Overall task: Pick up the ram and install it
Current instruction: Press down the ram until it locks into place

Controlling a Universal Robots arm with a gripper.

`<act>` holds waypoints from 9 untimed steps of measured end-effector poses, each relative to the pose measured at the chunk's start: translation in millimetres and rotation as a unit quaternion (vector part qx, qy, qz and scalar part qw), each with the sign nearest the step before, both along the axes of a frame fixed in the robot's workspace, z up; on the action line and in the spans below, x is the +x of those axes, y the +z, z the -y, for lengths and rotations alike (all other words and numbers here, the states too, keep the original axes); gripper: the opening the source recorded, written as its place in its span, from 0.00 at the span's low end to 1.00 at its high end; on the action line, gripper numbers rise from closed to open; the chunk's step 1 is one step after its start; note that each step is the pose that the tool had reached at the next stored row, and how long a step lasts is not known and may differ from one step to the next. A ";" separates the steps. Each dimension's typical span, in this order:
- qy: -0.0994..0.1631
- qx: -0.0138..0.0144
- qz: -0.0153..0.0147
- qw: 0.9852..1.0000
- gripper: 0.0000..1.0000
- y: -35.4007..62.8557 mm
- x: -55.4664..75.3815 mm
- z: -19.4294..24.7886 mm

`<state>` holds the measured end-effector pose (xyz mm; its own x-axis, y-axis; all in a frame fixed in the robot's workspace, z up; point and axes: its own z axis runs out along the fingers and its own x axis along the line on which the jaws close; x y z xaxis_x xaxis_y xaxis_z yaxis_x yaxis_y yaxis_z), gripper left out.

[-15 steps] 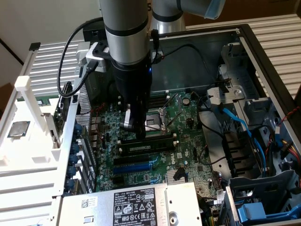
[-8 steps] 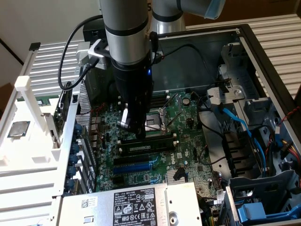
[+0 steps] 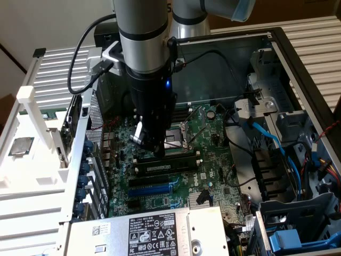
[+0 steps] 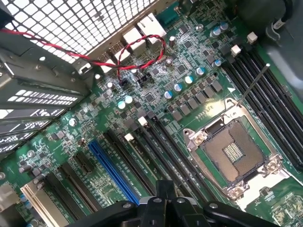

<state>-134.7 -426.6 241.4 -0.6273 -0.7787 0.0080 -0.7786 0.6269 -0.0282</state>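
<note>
Green motherboard (image 3: pixel 208 160) inside metal case (image 3: pixel 298 58)

Gripper (image 3: pixel 151 148) sits low over memory slots (image 4: pixel 163 151), hemmed by CPU socket (image 4: pixel 234 156) beside it, mesh chassis wall (image 3: pixel 90 144) and red wires (image 4: pixel 128 56) beyond, open room probably only above.

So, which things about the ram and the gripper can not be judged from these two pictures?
- Exterior view: the gripper body covers its own tips, so any contact with the ram is hidden.
- Exterior view: the clips at the ram's ends are too small to tell if they are latched.
- Exterior view: the print on the ram's label is too small to read.
- Wrist view: the gripper hides the near part of the black slots.
</note>
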 end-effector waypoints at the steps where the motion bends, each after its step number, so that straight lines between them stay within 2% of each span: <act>1: -0.008 0.000 0.000 1.000 0.10 0.0 0.0 0.0; 5: -0.038 0.000 0.000 0.999 0.10 0.0 0.0 0.0; 9: -0.069 0.000 0.000 0.998 0.10 0.0 0.0 0.0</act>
<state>-134.7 -426.6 241.4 -0.7282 -0.6853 0.0080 -0.6853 0.7278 -0.0282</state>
